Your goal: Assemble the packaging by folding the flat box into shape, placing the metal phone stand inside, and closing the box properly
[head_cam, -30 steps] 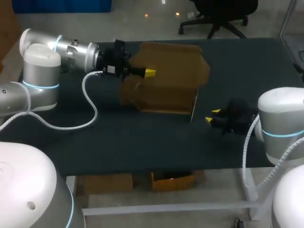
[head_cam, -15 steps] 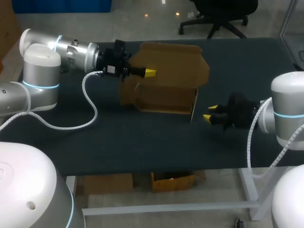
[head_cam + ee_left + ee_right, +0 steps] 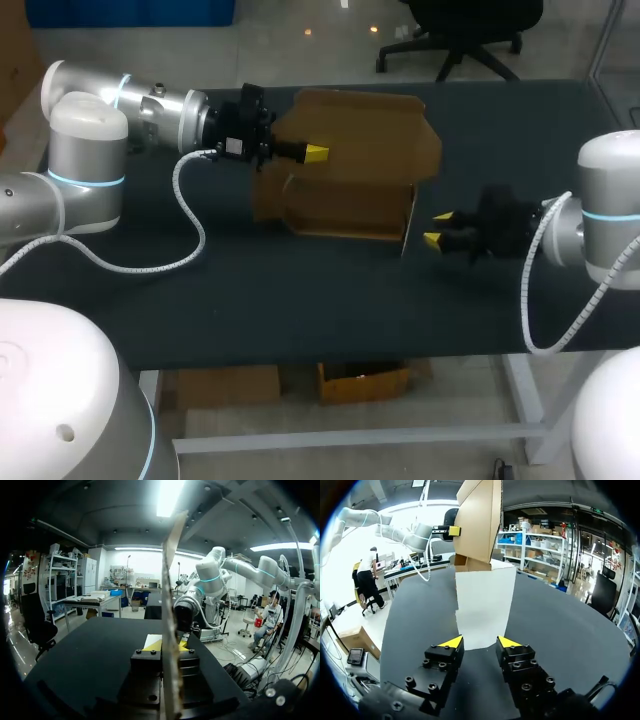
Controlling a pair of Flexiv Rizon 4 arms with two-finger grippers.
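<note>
**Right jaws:** spread and empty, yellow fingertips [image 3: 451, 641] aimed at the white-faced flap [image 3: 482, 605] on the right end of the box [image 3: 350, 170]. Over the last second we have brought them in from lower on the table [image 3: 300, 290] to just short of this flap. They do not touch it. Whether the flap stands upright or leans, we cannot tell.

**Left jaws:** unmoved, pinching the raised back panel of the box at its edge, one tip on each face.

**Box:** barely shifted over the same second. It stands half-formed near the middle of the table, with the back panel up and the front wall lower.

**Reading:** we take the change as the approach to the next fold. The left side anchors the box while the right side closes on the flap to push or tuck it. The phone stand is not in view, so we judge loading and closing to lie ahead.

**Right arm** [image 3: 600, 215]**:** enters from the right edge, forearm low and roughly level over the table, wrist turned toward the box.

**Left arm** [image 3: 150, 105]**:** reaches in almost horizontally from the far left, wrist in line with the forearm, tips running along the panel.
</note>
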